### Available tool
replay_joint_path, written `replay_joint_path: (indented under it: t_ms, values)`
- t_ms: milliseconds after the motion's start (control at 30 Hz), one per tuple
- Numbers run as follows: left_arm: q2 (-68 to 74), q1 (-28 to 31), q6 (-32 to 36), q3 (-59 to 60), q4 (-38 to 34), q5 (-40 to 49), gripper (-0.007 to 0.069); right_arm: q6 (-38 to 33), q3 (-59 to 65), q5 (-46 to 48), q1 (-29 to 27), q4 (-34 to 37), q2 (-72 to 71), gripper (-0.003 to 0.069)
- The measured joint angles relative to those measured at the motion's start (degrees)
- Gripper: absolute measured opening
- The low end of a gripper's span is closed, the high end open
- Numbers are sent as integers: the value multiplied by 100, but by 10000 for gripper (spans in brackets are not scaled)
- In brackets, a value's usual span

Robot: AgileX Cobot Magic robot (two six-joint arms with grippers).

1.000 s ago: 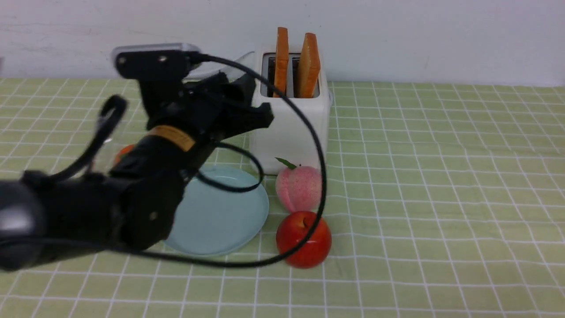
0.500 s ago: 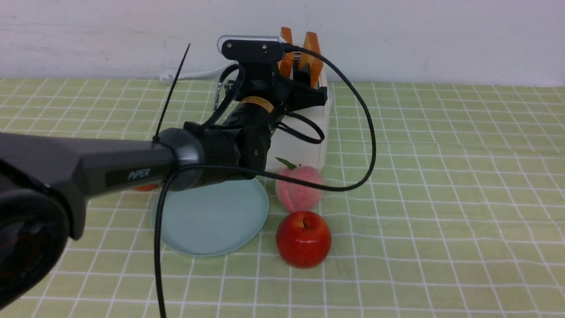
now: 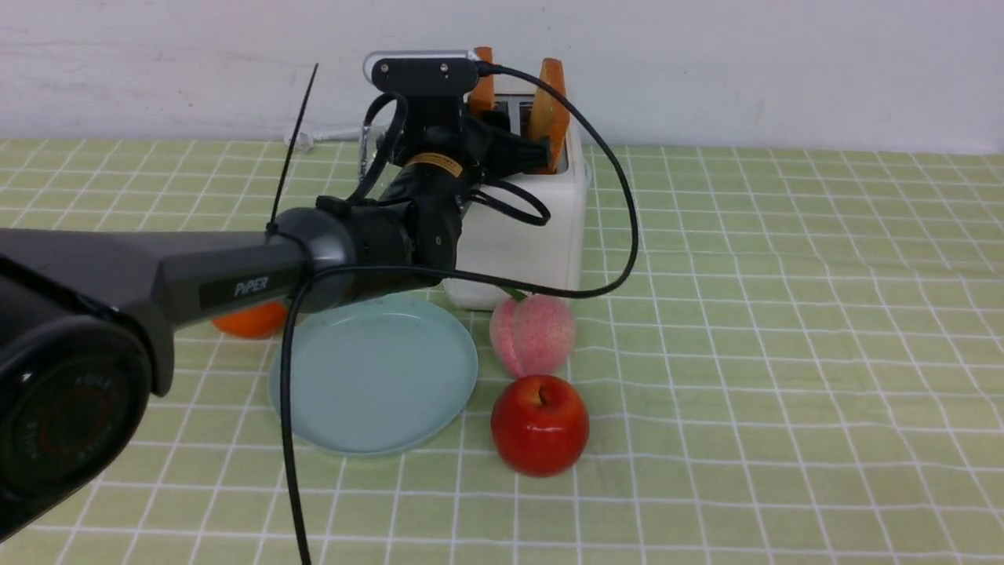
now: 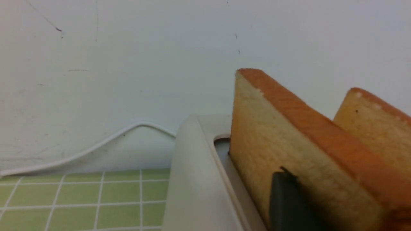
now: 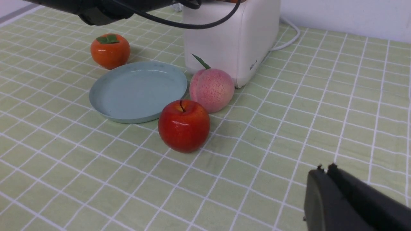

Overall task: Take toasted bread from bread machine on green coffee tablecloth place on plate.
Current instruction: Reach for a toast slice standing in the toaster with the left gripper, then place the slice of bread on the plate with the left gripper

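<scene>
left toast slice (image 3: 481, 90) shifted left, persimmon (image 3: 251, 320) uncovered

Kind of room unclear; toaster (image 3: 518, 235), plate (image 3: 376, 377), gridded cloth (image 3: 753, 353) suggest kitchen-style tabletop, robot arm (image 3: 227, 275) above.

1. So the plate (image 3: 376, 380) is my clock centre, wall (image 3: 745, 71) side at 12, all on the tablecloth (image 3: 745, 329).
2. Toaster (image 3: 522, 251)'s around 1, back near the wall.
3. Toast slices (image 3: 552, 114) sit in its slots, at its 9 and 3 sides.
4. Peach (image 3: 535, 335): between 2 and 3, before the toaster.
5. Apple (image 3: 540, 425): between 3 and 4.
6. Persimmon (image 3: 251, 320): roughly 10.
</scene>
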Motion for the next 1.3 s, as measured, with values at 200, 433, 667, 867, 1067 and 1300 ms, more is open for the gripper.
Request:
replay_joint_path:
  t_ms: [200,433,667,867,1067,1300]
  values:
    - [-210,14,2,-11,-20,288,103,-20,0,0,0,0,0,14]
    - [-1678,27,8,-11,-52,1578,103,-20,0,0,0,0,0,18]
    - [-3520,33,-17,115,-270,4688,103,-23,0,160,0,56,0,3]
    - [-4508,313,-309,1644,-721,5245,103,-23,0,337,0,184,-8,1]
    - [-4615,589,-144,3543,-1343,4764,103,-150,0,644,0,437,-377,1]
    - [-4176,699,234,3838,-1789,4144,103,-913,-4,446,0,1478,-521,1]
